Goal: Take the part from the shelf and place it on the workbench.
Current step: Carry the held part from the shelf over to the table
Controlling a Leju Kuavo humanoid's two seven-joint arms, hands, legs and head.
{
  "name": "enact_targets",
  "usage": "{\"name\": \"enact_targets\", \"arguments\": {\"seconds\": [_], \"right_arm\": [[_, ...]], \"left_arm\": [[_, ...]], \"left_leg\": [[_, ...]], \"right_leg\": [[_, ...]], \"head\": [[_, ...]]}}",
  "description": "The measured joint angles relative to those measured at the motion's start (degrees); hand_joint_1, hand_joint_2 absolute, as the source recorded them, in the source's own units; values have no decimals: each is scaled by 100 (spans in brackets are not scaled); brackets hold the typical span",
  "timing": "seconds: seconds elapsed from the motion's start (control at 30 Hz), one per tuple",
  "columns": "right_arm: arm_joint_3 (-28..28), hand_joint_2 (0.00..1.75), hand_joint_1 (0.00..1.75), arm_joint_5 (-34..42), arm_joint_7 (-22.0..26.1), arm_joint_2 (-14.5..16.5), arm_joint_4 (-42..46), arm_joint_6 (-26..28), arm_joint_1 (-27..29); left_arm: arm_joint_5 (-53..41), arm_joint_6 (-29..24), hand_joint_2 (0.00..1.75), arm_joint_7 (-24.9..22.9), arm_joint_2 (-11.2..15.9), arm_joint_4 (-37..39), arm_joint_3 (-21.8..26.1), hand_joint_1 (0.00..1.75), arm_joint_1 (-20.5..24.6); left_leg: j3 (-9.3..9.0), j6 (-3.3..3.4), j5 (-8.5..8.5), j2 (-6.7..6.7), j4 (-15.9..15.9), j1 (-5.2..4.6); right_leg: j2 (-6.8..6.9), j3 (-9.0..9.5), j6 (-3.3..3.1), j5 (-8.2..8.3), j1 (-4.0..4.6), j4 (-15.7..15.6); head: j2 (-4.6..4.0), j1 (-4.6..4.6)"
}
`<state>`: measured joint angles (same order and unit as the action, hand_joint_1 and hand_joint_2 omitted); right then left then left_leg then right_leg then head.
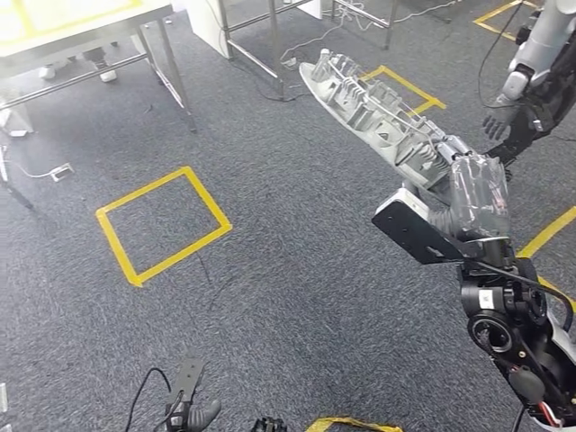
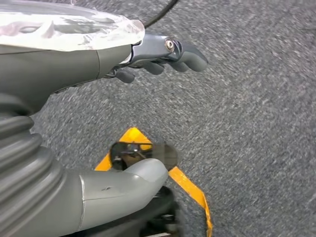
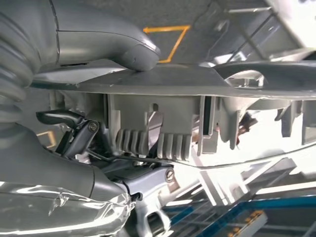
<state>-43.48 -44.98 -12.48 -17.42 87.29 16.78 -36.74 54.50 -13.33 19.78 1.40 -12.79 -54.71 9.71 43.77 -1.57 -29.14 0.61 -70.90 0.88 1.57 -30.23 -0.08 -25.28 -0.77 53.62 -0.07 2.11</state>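
The right hand, wrapped in clear film, is gripping one long grey ribbed part at its near end, and the part is slanting away from the hand, up and to the left in the head view, hanging over open grey carpet with nothing touching its far tip. The right wrist view is showing what the head view is not — the thumb is pressing along one face of the part while the darker fingers are curling round the ribbed side.

The left hand is hanging over bare carpet, holding nothing, its fingers lying nearly straight and apart from the thumb; a strip of yellow tape is running on the floor just past the thumb. In the head view this hand is appearing only as a dark sliver at the lower edge.

Well to the left of the right hand, one closed square of yellow tape is lying on the carpet, with wide free floor between it and the part. Beyond the part's tip a second taped outline is showing — partly hidden. Farther off, two metal-legged tables are standing along the far edge. Another robot's silver arm and dark hand is reaching in beside the held part, apart from it.
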Motion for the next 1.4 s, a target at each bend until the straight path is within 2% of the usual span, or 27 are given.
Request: {"name": "enact_targets", "arguments": {"seconds": [0.03,0.07,0.13,0.2,0.23,0.3,0.33,0.4,0.43,0.5,0.53,0.57,0.63,0.7,0.77,0.83,0.87,0.9,0.97,1.03,1.07,1.1,1.17,1.23,1.27,1.33,1.4], "right_arm": [[-4,175,175,-1,1,0,-6,3,4],[-9,175,175,-2,2,0,-8,4,7],[-17,175,175,-7,2,0,-8,5,9],[-16,175,175,-17,0,0,-8,7,6],[-16,175,175,-21,-1,0,-7,8,5],[-21,175,175,-25,-1,0,-5,11,4],[-22,175,175,-25,-1,0,-5,11,4],[-21,175,175,-31,-3,0,-5,13,5],[-20,175,175,-40,-4,0,-6,12,10],[-20,175,175,-65,-4,-1,-8,7,37],[-20,175,175,-75,-4,-1,-8,4,56],[-21,175,175,-80,-4,-1,-8,2,71],[-18,175,175,-87,-4,-1,-8,-2,84],[-3,175,175,-96,-7,-3,-9,-3,86],[10,175,175,-102,-8,-3,-8,-6,85],[11,175,175,-103,-7,-2,-6,-9,79],[11,175,175,-103,-7,-2,-6,-10,79],[14,175,175,-104,-8,-1,-5,-12,76],[21,175,175,-110,-13,0,-6,-15,77],[23,175,175,-115,-15,-1,-8,-17,87],[20,175,175,-116,-14,0,-8,-19,95],[17,175,175,-116,-13,0,-8,-20,101],[15,175,175,-116,-11,0,-7,-21,106],[21,175,175,-117,-12,0,-6,-21,99],[24,175,175,-118,-11,0,-6,-21,92],[24,175,175,-119,-4,5,-6,-21,81],[27,175,175,-122,5,12,-5,-21,76]], "left_arm": [[-6,0,175,-1,1,0,-1,0,-1],[-13,0,175,-5,3,0,-1,0,0],[-25,0,175,-14,14,0,-1,0,7],[-31,0,175,-18,19,0,-1,0,23],[-32,0,175,-19,19,0,0,0,29],[-32,0,175,-19,20,0,-1,0,30],[-32,0,175,-20,20,0,-1,0,28],[-32,0,175,-20,22,0,1,0,33],[-32,0,175,-20,21,0,1,0,39],[-33,0,175,-19,16,0,1,0,47],[-33,0,175,-19,13,0,1,0,45],[-34,0,175,-19,12,0,1,0,42],[-36,0,175,-19,13,0,1,0,39],[-41,1,175,-20,8,0,1,0,40],[-46,2,175,-21,2,0,1,0,33],[-46,4,175,-22,12,0,1,0,13],[-45,4,175,-23,15,0,1,0,3],[-44,4,175,-23,18,0,1,0,1],[-41,4,175,-25,16,0,1,0,15],[-38,4,175,-29,18,0,1,0,26],[-37,4,175,-32,18,0,0,0,24],[-35,4,175,-33,20,0,0,0,21],[-33,4,175,-36,30,0,0,0,24],[-33,4,175,-37,30,-1,1,0,36],[-34,4,175,-37,27,-1,1,0,37],[-33,4,175,-39,26,0,1,0,32],[-32,4,175,-41,29,0,1,0,23]], "left_leg": [[50,-11,14,-17,-98,2],[-30,-15,133,-35,58,2],[-479,2,500,-203,905,-6],[-825,73,704,-378,1553,-40],[-873,117,712,-398,1658,-58],[-863,200,704,-270,1654,-71],[-871,231,703,-209,1662,-61],[-899,297,709,-93,1682,-30],[-906,320,708,-33,1684,-26],[-911,350,704,103,1680,-36],[-916,355,701,182,1676,-42],[-923,357,698,265,1670,-47],[-939,352,689,446,1652,-50],[-926,325,686,604,1631,-45],[-868,268,709,729,1624,-19],[-828,194,745,837,1647,-2],[-814,164,727,758,1630,-19],[-762,137,652,591,1521,-37],[-476,93,334,157,925,-46],[-87,48,40,-1,152,-13],[6,31,21,-19,-24,0],[-27,18,110,-32,45,7],[-433,10,479,-153,820,12],[-799,58,704,-317,1512,-19],[-860,99,720,-350,1641,-36],[-844,192,705,-252,1646,-52],[-856,266,701,-138,1652,-32]], "right_leg": [[77,2,0,-6,3,1],[149,6,5,-14,4,2],[279,28,35,-43,8,12],[379,47,89,-84,41,28],[423,58,118,-103,60,32],[512,90,170,-135,72,27],[476,91,200,-175,60,52],[210,-47,244,-399,26,382],[36,-223,255,-585,16,751],[-119,-646,260,-918,18,1610],[-137,-794,256,-959,22,1870],[-145,-835,244,-879,22,1893],[-222,-605,195,-423,22,1258],[-495,-281,142,-73,7,470],[-645,-138,121,-35,10,180],[-518,-84,95,-20,6,115],[-441,-57,70,0,-10,72],[-358,-29,41,21,-27,26],[-193,5,2,39,-24,-22],[-26,4,-10,30,-10,-20],[56,6,-8,23,-10,-17],[131,10,-1,13,-14,-13],[272,29,39,-22,-23,6],[379,42,102,-66,2,31],[418,50,134,-85,22,39],[501,78,191,-110,34,34],[404,67,254,-206,4,111]], "head": [[0,1],[0,2],[0,8],[0,11],[0,6],[0,-6],[0,-11],[0,-31],[0,-45],[0,-60],[0,-62],[0,-63],[0,-67],[0,-68],[0,-70],[0,-75],[0,-66],[0,-40],[0,17],[0,41],[0,45],[0,53],[0,73],[0,91],[0,88],[0,60],[0,37]]}}
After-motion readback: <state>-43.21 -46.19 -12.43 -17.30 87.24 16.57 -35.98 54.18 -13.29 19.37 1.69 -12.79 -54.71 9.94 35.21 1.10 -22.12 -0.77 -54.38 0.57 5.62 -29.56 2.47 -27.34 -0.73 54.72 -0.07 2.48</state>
